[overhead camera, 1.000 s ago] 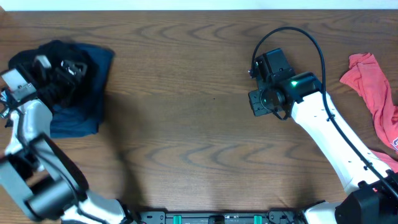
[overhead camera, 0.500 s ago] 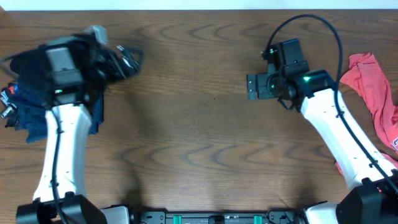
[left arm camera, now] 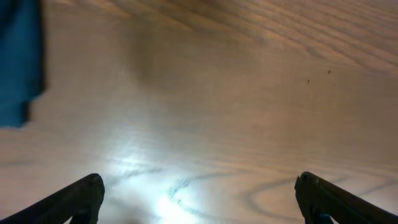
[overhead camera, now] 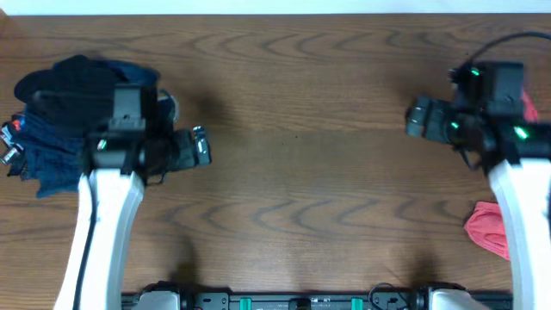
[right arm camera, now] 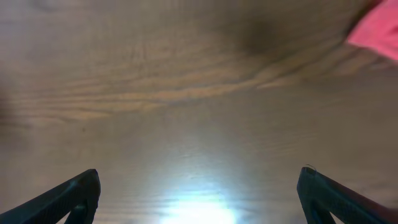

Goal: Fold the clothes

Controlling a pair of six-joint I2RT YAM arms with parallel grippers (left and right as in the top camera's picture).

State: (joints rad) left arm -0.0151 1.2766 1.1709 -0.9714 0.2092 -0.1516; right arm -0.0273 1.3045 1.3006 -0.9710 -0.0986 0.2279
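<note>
Shift: left tool [overhead camera: 200,146] off navy clothes [overhead camera: 50,148] | right tool [overhead camera: 418,117] swung rightward

No readable text or numbers anywhere, tiny white and red marks [overhead camera: 9,131] on the dark clothes [overhead camera: 60,95] behind the left gripper [overhead camera: 200,145], too small to read.

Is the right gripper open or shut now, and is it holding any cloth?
The right gripper is open and empty: its fingertips stand far apart, with only bare table between them.
</note>
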